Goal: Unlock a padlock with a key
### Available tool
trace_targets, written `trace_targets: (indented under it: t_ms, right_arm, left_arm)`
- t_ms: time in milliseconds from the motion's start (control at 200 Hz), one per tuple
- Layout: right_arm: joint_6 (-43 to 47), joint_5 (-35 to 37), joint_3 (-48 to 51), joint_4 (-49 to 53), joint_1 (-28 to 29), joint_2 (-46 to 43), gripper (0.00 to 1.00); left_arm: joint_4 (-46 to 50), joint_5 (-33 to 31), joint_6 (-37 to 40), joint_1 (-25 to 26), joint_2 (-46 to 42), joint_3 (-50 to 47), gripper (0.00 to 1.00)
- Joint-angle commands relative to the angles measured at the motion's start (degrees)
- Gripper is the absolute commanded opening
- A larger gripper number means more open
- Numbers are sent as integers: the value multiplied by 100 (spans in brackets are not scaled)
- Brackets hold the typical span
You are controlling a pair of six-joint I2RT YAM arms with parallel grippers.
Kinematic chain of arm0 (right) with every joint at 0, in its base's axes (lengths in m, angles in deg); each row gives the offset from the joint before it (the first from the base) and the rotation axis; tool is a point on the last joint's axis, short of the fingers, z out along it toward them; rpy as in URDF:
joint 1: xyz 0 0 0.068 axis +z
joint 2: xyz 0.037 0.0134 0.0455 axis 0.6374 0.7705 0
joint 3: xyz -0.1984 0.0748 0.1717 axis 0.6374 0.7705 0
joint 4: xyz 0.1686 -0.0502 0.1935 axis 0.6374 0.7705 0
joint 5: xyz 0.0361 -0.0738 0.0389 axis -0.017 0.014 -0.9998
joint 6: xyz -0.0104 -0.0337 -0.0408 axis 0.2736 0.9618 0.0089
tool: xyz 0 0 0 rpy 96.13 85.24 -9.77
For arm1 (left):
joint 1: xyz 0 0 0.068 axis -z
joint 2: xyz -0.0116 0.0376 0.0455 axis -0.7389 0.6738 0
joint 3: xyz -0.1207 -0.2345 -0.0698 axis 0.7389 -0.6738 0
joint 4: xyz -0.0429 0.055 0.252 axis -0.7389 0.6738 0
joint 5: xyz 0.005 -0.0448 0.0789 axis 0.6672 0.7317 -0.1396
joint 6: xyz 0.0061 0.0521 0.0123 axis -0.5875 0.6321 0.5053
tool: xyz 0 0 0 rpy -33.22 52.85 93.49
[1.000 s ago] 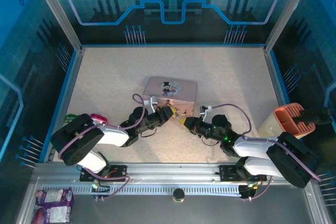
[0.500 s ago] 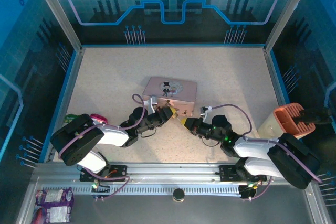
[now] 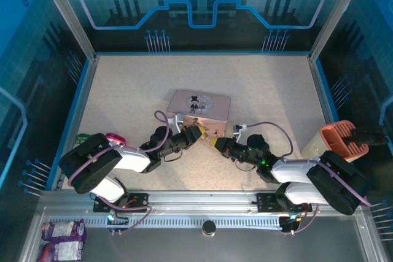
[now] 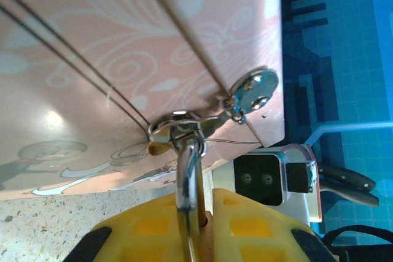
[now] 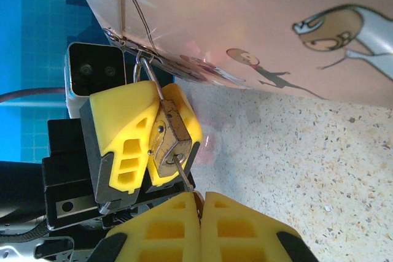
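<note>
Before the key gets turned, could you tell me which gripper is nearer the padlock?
Left. The left gripper is clamped on the padlock itself. The right gripper stands just off it, pinching the key, whose tip reaches the padlock's underside.

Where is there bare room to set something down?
Free: table strip between pink tin and back wall; patches either side of the tin. Crowded: the tin's near side, where left gripper and right gripper meet at the padlock.
</note>
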State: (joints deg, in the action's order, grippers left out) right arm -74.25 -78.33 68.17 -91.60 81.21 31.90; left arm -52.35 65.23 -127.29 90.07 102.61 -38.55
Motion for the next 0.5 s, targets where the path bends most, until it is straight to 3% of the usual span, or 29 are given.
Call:
trace_targets:
  t_ms: [0,495]
  right_arm:
    - [24,72,-25,-160,27,22,0]
    - [-107,96,-45,-584,85,312,0]
  left_arm:
    - [-785,200,-44,42,-106,25,0]
    - [-905,217,-77,140,-42,108,0]
